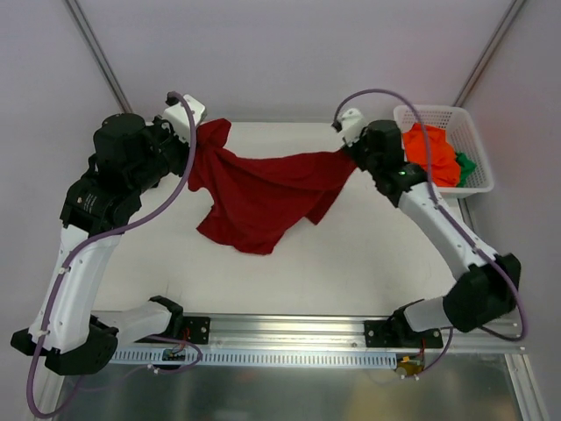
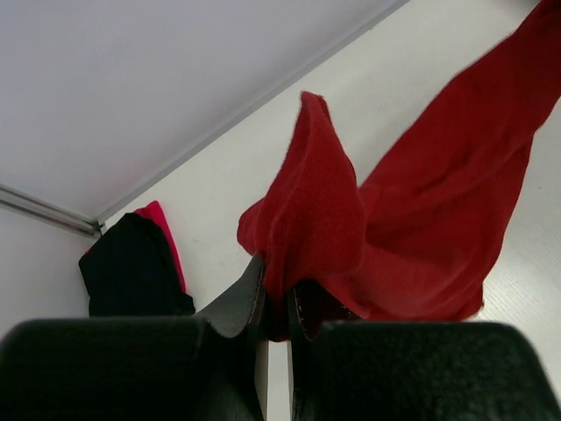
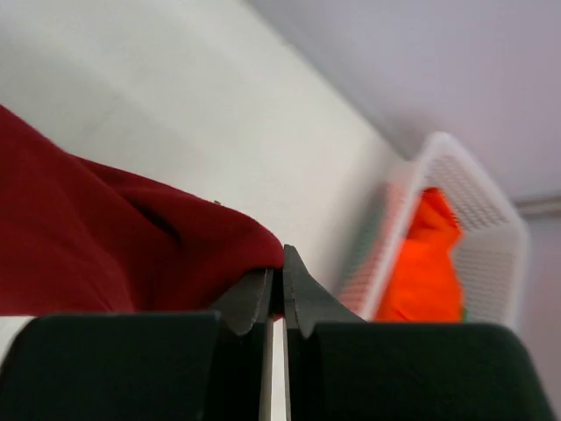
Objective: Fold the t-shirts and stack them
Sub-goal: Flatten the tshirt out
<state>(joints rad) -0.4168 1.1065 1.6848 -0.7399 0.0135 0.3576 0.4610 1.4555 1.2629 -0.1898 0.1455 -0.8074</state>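
Shirt [image 1: 263, 197], dk-red, pinched by L end effector [image 2: 274, 303] & R end effector [image 3: 279, 285].

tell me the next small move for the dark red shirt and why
The left pincer and right pincer are each shut on an edge of the dark red shirt, which sags in folds between them, its lower part hanging above the table. So probably ease them apart to stretch the cloth.

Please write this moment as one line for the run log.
left hand: shut on dark red t-shirt | right hand: shut on it | t-shirt: stretched between both, sagging
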